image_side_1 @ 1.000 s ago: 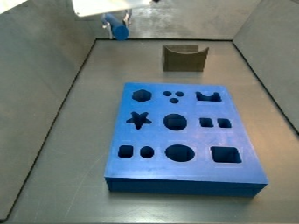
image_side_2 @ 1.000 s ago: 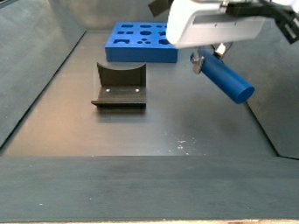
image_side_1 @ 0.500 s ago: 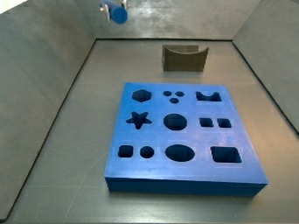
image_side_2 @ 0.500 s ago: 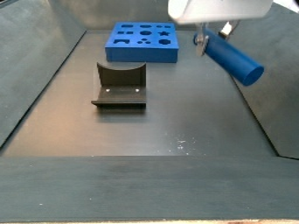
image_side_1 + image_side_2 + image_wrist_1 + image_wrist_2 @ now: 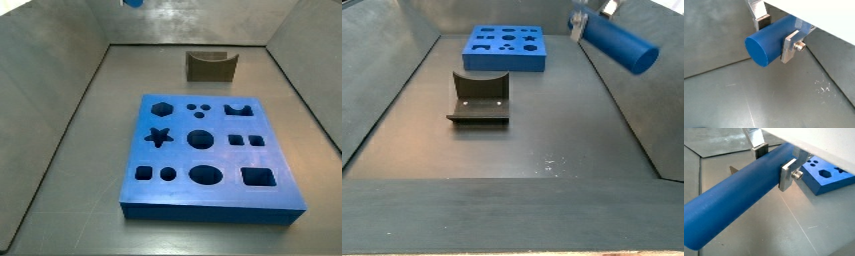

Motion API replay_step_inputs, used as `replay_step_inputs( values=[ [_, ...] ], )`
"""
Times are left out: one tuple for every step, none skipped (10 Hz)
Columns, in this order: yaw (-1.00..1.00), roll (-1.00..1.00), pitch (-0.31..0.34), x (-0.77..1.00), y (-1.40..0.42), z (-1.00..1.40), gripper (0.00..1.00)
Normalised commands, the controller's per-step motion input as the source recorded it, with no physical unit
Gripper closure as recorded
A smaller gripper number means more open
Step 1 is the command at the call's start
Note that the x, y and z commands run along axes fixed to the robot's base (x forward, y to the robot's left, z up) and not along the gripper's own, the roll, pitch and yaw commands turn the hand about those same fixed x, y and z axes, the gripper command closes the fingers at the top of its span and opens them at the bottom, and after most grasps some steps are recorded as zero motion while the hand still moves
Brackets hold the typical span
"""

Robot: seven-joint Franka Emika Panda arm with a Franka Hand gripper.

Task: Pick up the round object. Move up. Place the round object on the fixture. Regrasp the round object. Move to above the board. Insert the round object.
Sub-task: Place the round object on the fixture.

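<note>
Our end effector [image 5: 775, 159] was clamped across the peg [image 5: 737, 198], its silver fingers [image 5: 787, 175] pinching the blue cylinder near one end while the long free length jutted out sideways. In a side view the peg [image 5: 620, 45] hung high, with the fixture [image 5: 478, 98] far below the end effector and the board [image 5: 505, 48] beyond it on the floor. We judged the peg stiff, light and smooth, so it could slip or swing in so off-centre a hold. For the regrasp we would have laid it in the fixture's notch and taken hold nearer an end, along its axis, leaving the tip free for the hole.
</note>
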Motion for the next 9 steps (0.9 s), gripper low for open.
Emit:
replay_step_inputs(
  values=[
    [-1.00,0.22,0.097,1.00,-0.10,0.29,1.00],
    [-1.00,0.22,0.102,1.00,-0.10,0.29,1.00],
    [-1.00,0.21,0.150,1.00,-0.09,0.26,1.00],
    [-1.00,0.21,0.188,1.00,-0.08,0.25,1.00],
    [-1.00,0.23,0.242,1.00,-0.08,0.23,1.00],
    [-0.74,0.20,0.243,1.00,-0.07,0.22,1.00],
    [-0.43,0.15,0.236,1.00,-0.06,0.20,1.00],
    [-0.26,0.11,0.223,1.00,-0.06,0.19,1.00],
    [-0.19,0.09,0.210,1.00,-0.05,0.18,1.00]
  ],
)
